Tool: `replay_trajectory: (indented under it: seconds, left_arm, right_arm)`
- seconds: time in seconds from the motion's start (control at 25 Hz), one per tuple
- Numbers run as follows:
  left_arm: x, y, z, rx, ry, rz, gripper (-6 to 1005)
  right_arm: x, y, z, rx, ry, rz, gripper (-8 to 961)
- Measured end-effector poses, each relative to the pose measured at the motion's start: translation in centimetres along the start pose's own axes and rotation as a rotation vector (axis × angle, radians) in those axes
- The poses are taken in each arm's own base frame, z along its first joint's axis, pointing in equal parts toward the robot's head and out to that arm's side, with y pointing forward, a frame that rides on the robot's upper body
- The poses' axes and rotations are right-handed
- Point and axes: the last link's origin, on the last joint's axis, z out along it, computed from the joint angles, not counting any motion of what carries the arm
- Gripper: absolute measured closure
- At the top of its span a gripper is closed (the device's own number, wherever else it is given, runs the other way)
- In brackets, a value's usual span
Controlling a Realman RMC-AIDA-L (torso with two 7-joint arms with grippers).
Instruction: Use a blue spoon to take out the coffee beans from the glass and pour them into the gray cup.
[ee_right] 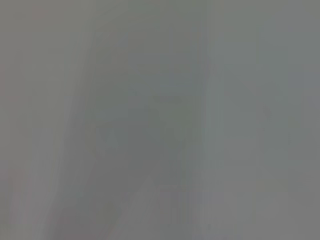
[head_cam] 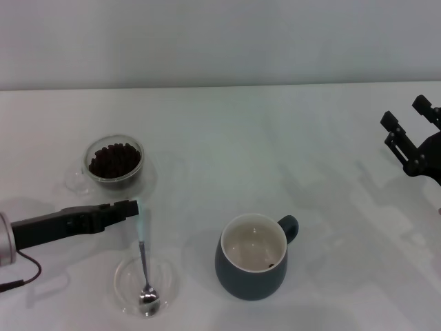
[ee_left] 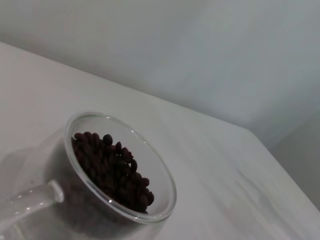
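Head view takes in the whole white table [head_cam: 227,138], with the gray cup [head_cam: 252,258] as the fixed mark near the front middle, upright, its loop handle turned away and to the right, its cream inside nearly bare apart from a dark speck or two at the bottom. Far to the left of that cup, the left gripper [head_cam: 132,206] reaches in level from the edge, its tips at the pale upper end of the blue spoon [head_cam: 144,265]; whether they are clenched on the handle or released cannot be told from here. The spoon stands tilted, its metal bowl resting in a flat clear dish [head_cam: 147,284] left of the cup. Behind the dish, farther from the cup and to its left, sits the glass [head_cam: 114,162], holding the coffee beans [head_cam: 114,159]. Well to the right of the cup and farther back, the right gripper [head_cam: 408,123] hangs above the table with its fingers spread apart, holding nothing. Left wrist view adds what the head camera lacks: the glass [ee_left: 120,167] close up, its clear side handle and the beans [ee_left: 112,167] heaped against one wall. Right wrist view shows only a featureless gray blur.
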Motion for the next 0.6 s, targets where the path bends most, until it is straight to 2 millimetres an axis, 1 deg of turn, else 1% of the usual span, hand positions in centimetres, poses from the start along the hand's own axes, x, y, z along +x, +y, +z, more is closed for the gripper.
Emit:
replay_trajectory:
  seconds: [0.36, 0.6]
  left_arm:
    - [-0.41, -0.42, -0.11, 0.027, -0.003, -0.01, 771]
    - [-0.04, -0.4, -0.37, 0.023, 0.021, 0.015, 766]
  right_arm:
    - [0.01, 0.1, 0.02, -0.006, 0.001, 0.0, 346]
    - [0.0, 0.11, 0.03, -0.007, 0.0, 0.0, 346]
